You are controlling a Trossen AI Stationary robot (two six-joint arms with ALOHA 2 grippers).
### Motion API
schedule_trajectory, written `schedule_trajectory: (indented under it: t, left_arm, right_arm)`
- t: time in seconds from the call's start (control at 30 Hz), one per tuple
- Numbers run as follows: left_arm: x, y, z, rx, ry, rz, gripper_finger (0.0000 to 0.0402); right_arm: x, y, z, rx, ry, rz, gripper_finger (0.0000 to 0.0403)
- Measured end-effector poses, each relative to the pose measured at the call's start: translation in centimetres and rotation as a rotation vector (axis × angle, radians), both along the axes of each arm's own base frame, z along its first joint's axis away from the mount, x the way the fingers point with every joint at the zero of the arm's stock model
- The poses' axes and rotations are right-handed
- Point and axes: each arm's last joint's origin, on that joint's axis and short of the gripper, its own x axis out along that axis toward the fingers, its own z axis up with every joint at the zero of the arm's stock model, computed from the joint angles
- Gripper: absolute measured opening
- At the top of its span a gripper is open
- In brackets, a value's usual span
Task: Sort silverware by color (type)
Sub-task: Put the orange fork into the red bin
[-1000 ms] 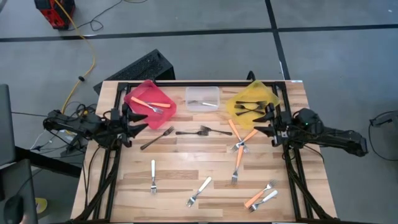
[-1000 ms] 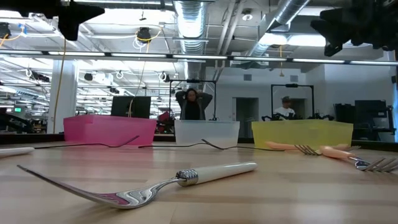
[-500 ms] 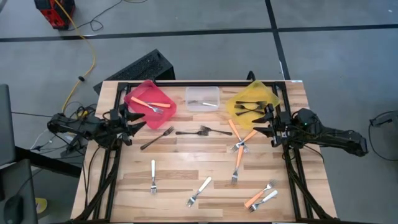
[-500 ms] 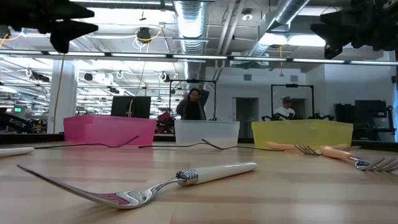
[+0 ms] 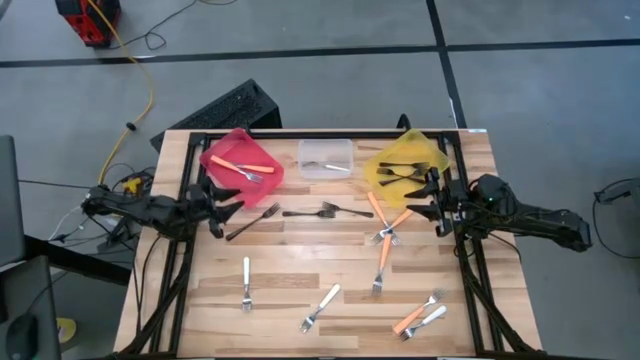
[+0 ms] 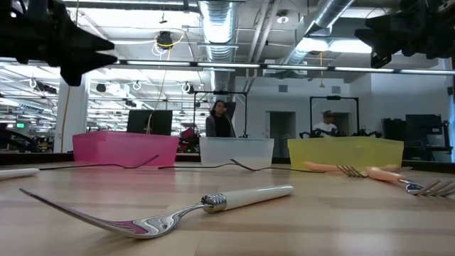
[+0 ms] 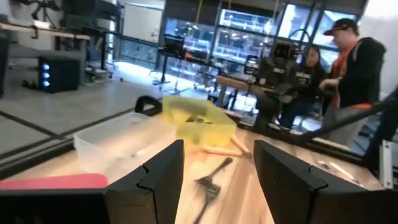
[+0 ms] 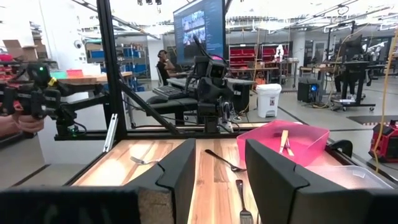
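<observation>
The silverware lies scattered on the wooden table (image 5: 300, 250): dark forks (image 5: 252, 221) (image 5: 312, 212), orange-handled forks (image 5: 378, 212) (image 5: 381, 265) and white-handled forks (image 5: 246, 282) (image 5: 322, 306). An orange-handled fork lies in the red bin (image 5: 240, 160), a silver one in the clear bin (image 5: 326, 158), and dark ones in the yellow bin (image 5: 402, 165). My left gripper (image 5: 225, 208) hangs open above the table's left side, pointing level at the dark fork. My right gripper (image 5: 425, 197) hangs open at the right side beside the yellow bin, with nothing between its fingers (image 8: 220, 143).
The three bins stand in a row along the far edge. Black frame rails (image 5: 185, 260) run along both sides of the table. More forks lie at the near right (image 5: 420, 318). People show in the room beyond the table (image 7: 354, 62).
My left gripper has sunk toward the table, staying level and open, and has drawn closer to the dark fork at the left. My right gripper has kept still.
</observation>
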Motion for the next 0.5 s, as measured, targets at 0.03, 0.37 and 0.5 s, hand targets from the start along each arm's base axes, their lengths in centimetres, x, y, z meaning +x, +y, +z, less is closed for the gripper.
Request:
schedule_trajectory:
  t: [0.03,0.37,0.5]
  left_arm:
    - [0.08,-0.03,-0.29,-0.001,-0.004,-0.003,0.018]
    - [0.34,-0.06,-1.22,-0.012,-0.01,0.015,0.018]
    - [0.3,0.04,-1.25,-0.056,-0.025,0.051,0.018]
  right_arm:
    - [0.0,-0.01,0.0,0.0,0.0,-0.001,0.0163]
    - [0.02,-0.01,-0.09,0.001,0.01,-0.001,0.0163]
    - [0.03,-0.01,-0.18,0.019,0.02,0.002,0.0163]
